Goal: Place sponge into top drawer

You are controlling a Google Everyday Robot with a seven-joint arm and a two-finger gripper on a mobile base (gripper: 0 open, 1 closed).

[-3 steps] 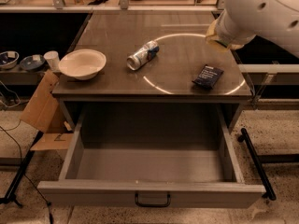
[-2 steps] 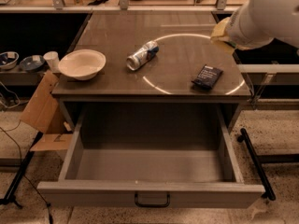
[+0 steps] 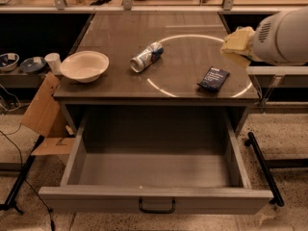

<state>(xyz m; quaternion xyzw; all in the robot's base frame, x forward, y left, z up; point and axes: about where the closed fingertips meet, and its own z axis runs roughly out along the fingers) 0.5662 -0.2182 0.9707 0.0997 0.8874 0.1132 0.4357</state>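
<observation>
gripper (image 3: 244, 47) raised over right table (image 3: 120, 37) edge, clamped on sponge (image 3: 236, 42) | top drawer (image 3: 154, 199) pulled open, low-left of gripper, well apart | blue packet (image 3: 213, 78) on table just below gripper

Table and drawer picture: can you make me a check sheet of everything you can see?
Surface: brown table with a bright ring of light on it.
Job's things: sponge up in the air by the table's right edge; top drawer pulled open, nothing seen inside.
Clutter: bowl, can lying on its side, dark blue packet.
Hand: hand at the right edge, shut on the sponge.
Cables: black cable on the floor, left.
Surroundings: cardboard and cup left of the table.
</observation>
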